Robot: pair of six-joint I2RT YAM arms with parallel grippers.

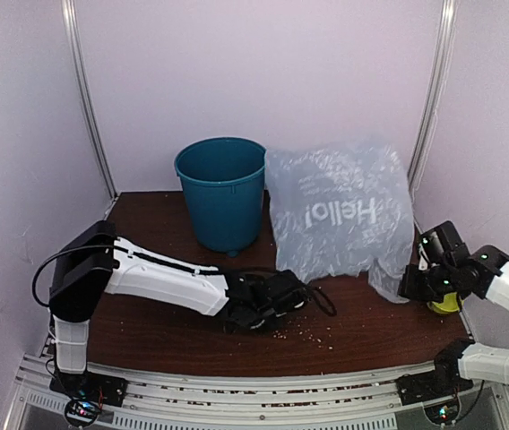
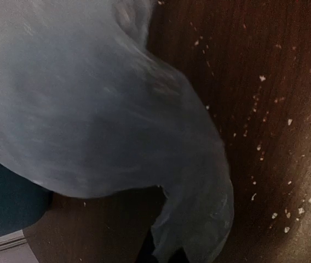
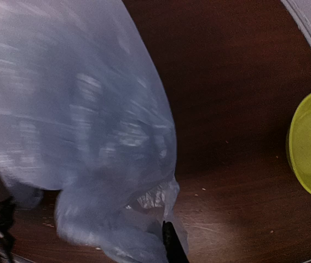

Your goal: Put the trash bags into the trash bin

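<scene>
The thin translucent grey-blue plastic bag (image 1: 340, 215) stands puffed up on the dark wooden table (image 1: 147, 224), just right of the round teal-blue plastic bin (image 1: 223, 193), none of it inside. The left gripper (image 1: 281, 296) looks pinched tight on film at its lower left corner, and the right gripper (image 1: 413, 285) likewise at the lower right, beside a small lime-green bowl (image 1: 445, 303). This looks like the carrying step: next, both ends must rise over the rim and draw together, since the bag spreads wider than the opening

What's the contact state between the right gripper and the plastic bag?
Touching. Right wrist view: the plastic bag's bunched lower corner runs straight into the right gripper's dark closed fingertips, with no gap showing.
</scene>
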